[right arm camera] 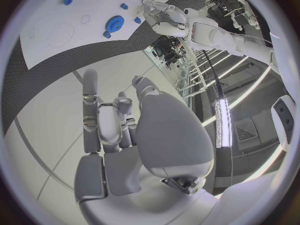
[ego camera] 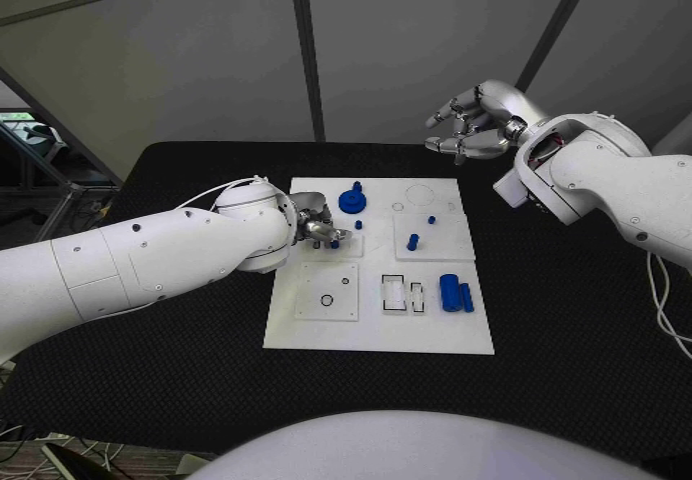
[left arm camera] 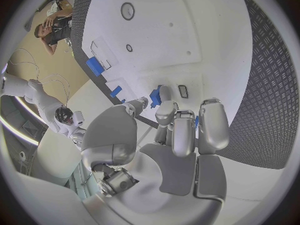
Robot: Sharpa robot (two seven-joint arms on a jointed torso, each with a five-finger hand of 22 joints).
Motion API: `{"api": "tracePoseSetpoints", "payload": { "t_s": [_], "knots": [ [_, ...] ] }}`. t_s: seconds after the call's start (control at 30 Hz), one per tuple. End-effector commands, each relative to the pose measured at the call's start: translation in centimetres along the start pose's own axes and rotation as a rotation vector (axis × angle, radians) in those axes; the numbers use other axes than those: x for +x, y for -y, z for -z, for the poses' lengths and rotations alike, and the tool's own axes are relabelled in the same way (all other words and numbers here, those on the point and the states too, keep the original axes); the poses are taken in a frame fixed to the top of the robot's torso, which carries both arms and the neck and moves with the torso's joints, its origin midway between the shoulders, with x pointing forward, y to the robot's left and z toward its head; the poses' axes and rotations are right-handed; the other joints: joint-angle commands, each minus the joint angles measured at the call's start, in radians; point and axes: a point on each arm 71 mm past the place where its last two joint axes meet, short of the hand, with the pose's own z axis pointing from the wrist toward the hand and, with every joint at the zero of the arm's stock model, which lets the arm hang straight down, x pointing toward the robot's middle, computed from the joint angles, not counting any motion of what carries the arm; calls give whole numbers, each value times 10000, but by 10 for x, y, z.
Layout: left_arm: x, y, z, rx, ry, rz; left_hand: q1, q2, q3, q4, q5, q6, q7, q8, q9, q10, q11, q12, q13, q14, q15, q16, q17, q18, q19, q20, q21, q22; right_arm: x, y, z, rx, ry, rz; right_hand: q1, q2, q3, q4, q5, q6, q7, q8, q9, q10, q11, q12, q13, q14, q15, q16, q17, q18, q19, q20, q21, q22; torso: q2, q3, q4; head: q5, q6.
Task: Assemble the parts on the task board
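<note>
The white task board (ego camera: 378,325) lies in the middle of the black table. My left hand (ego camera: 320,228) is low over the board's left side and pinches a small blue part (left arm camera: 155,97) between thumb and fingers, close to the board's surface. A blue gear (ego camera: 355,203) stands on the board just beyond that hand. My right hand (ego camera: 476,118) hangs raised beyond the board's far right corner, its fingers (right arm camera: 100,120) loosely bent and holding nothing.
A blue peg (ego camera: 414,241) and one small blue piece (ego camera: 398,207) (ego camera: 431,217) sit right of the gear, another small piece in front of it. Two blue cylinders (ego camera: 456,294) lie at the board's right side beside rectangular slots (ego camera: 394,292). A round hole (ego camera: 327,300) marks the near-left tile.
</note>
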Motion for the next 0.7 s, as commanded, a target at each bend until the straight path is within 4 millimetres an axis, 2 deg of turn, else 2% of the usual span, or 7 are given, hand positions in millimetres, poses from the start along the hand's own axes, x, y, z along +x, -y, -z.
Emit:
{"api": "tracePoseSetpoints", "payload": {
  "t_s": [0.03,0.7],
  "knots": [
    [-1,-1,0,-77,-25,-44,-95,49,-28,50,-5,92,6,58,11,79,-4,72,15,793,-81,48,1803,-604,41,4,46,14,0,-1,0,-39,-26,34,-91,23,-18,62,37,-79,22,66,-8,-66,28,55,-13,-98,0,-36,-9,131,43,-2,-33,-10,-2,-2,4,-3,-1],
    [-3,-1,2,-39,23,-27,-90,61,-31,53,-5,99,2,63,14,82,-7,73,13,793,-84,48,1803,-603,40,2,44,13,0,0,-1,-28,-41,36,-91,23,-18,62,37,-79,22,66,-8,-66,28,55,-13,-98,0,-36,-9,131,43,-2,-33,-10,0,-5,21,-15,-30]
  ]
}}
